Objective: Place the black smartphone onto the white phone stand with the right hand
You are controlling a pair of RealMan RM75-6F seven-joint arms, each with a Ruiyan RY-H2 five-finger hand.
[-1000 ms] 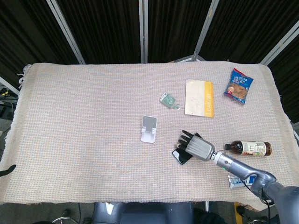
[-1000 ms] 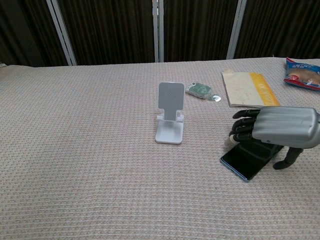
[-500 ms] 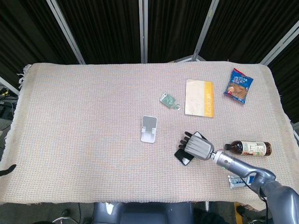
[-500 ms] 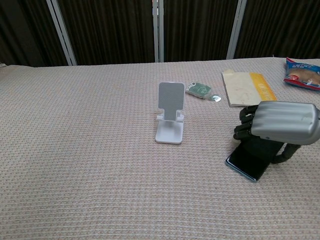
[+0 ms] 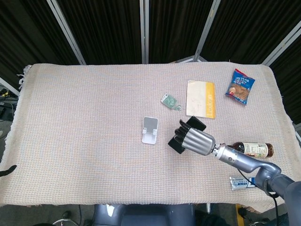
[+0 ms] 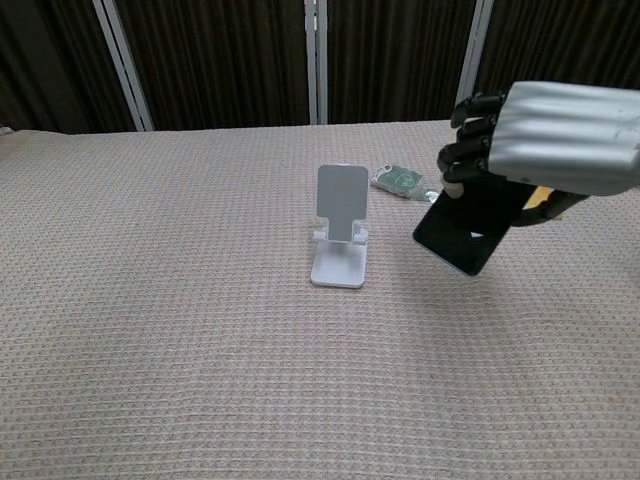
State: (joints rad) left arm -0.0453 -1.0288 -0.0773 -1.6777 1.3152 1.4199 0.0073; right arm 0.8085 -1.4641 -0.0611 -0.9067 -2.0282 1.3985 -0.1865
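Observation:
The white phone stand [image 5: 150, 130] [image 6: 341, 237] stands upright near the middle of the table. My right hand [image 5: 195, 139] [image 6: 545, 135] grips the black smartphone [image 5: 184, 136] [image 6: 469, 226] and holds it in the air, tilted, just right of the stand. The phone's lower end hangs below the fingers [image 6: 468, 130] and is clear of the cloth. A small gap separates phone and stand. My left hand just shows at the far left edge of the head view.
A green packet [image 5: 168, 100] [image 6: 399, 179] and a yellow-edged booklet [image 5: 201, 98] lie behind the stand. A snack bag [image 5: 240, 86] sits far right. A brown bottle [image 5: 254, 149] and a small wrapper [image 5: 237, 182] lie near my right arm.
My right hand closed on the smartphone, lifted it off the cloth and carried it up and left toward the stand.

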